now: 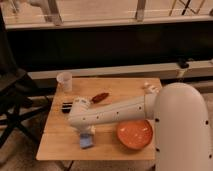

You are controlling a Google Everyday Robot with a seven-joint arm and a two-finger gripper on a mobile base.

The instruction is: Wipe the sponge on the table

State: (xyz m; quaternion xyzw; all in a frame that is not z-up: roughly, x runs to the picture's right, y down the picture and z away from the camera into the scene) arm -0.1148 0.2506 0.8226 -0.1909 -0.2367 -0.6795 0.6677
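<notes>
while the light blue sponge (86, 142) lies flat near the front edge of the table (56, 147), a little left of its middle, your robot's gripper (85, 132) points straight down at it from above and appears to touch its top. whether the gripper is open, closed or gripping the sponge, you cannot tell, because the white arm (112, 112) covers most of it. that arm reaches across the wooden planks from the robot's large white body (181, 127) at the right and bends downward at the wrist just over the sponge.

just to the right of the sponge, an orange plate (135, 134) sits at the table's front right, its far rim under the arm. behind the arm, near the middle of the table, a dark red oblong object (100, 97) lies at a slant. a pale translucent cup (64, 81) stands upright at the back left corner, and a small black item (66, 106), too blurred to name, lies beside the wrist near the left edge. a black office chair (15, 102) stands just beside the table on the left.
</notes>
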